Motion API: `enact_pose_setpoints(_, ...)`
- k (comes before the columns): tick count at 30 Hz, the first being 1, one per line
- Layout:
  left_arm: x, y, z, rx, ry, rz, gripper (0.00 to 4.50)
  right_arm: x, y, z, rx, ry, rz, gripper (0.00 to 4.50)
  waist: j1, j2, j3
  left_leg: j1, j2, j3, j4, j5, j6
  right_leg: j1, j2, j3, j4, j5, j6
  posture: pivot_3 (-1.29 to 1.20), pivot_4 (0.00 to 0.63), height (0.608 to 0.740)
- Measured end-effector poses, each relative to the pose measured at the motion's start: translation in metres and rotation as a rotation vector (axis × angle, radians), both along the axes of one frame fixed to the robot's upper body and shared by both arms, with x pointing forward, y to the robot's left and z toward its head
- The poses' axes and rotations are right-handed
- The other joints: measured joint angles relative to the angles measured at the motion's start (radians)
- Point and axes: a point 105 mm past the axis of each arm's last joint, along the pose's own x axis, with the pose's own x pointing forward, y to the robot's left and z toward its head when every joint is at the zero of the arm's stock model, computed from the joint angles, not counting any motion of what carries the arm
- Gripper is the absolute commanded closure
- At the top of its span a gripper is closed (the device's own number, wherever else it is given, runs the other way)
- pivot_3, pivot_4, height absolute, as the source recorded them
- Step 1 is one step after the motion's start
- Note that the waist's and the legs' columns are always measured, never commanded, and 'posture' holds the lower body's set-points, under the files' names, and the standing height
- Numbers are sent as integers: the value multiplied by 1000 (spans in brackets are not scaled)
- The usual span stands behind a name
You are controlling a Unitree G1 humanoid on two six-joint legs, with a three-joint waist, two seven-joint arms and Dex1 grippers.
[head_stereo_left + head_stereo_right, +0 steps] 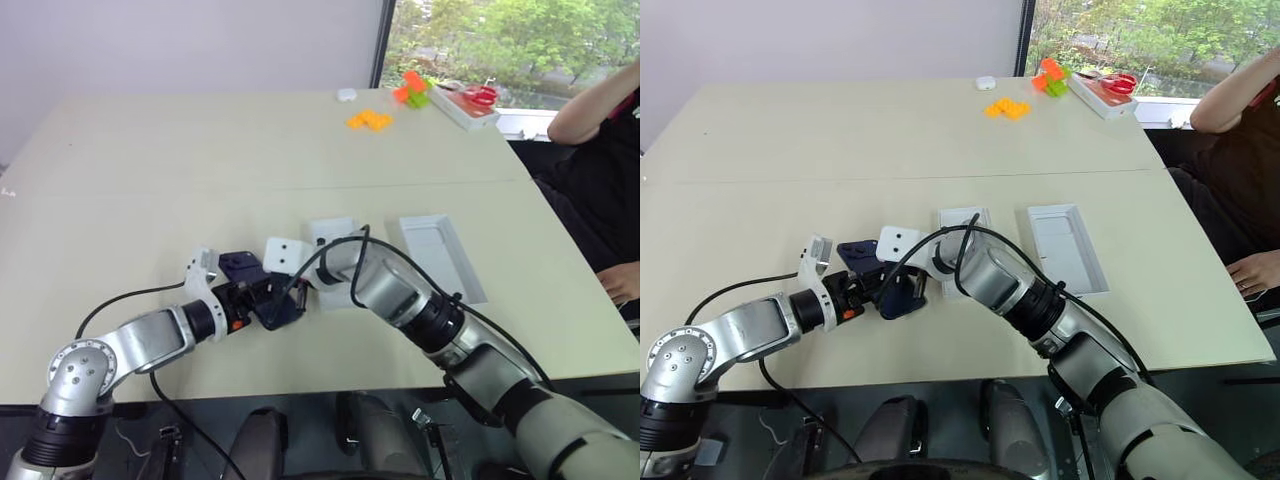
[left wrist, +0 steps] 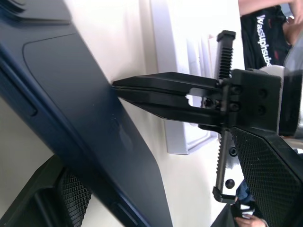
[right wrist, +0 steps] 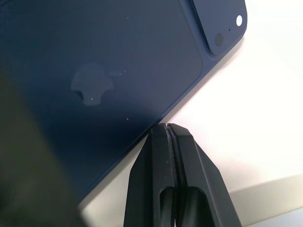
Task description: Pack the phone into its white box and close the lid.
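The dark navy phone [image 1: 240, 266] is tipped up on the table just in front of me. My left gripper [image 1: 268, 300] is open around its lower end, and one of its fingers [image 2: 71, 194] lies against the phone [image 2: 85, 109]. My right gripper [image 1: 298, 290] is shut and empty, its closed tips [image 3: 165, 127] touching the phone's long edge [image 3: 94, 71]. A shallow white tray with a greyish floor, the white box [image 1: 440, 255], lies to the right. An all-white tray [image 1: 335, 235], probably the lid, sits behind my right wrist, partly hidden.
At the far right of the table are orange blocks [image 1: 370, 120], orange and green blocks [image 1: 412, 90], a small white object [image 1: 346, 95] and a white tray with red scissors [image 1: 465, 105]. A person [image 1: 600, 150] sits at the table's right edge.
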Motion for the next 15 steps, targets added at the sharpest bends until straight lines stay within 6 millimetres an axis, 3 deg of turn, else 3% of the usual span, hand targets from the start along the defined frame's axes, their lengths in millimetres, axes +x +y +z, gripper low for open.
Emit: enact_pose_setpoints(15, 0, 24, -6, 12, 27, 126, 0, -1, 0, 1, -4, -17, 18, 4463, -15, 0, 0, -1, 0, 0, 0, 0, 0, 0, 0, 0, -1, 0, 0, 0, 150, 740)
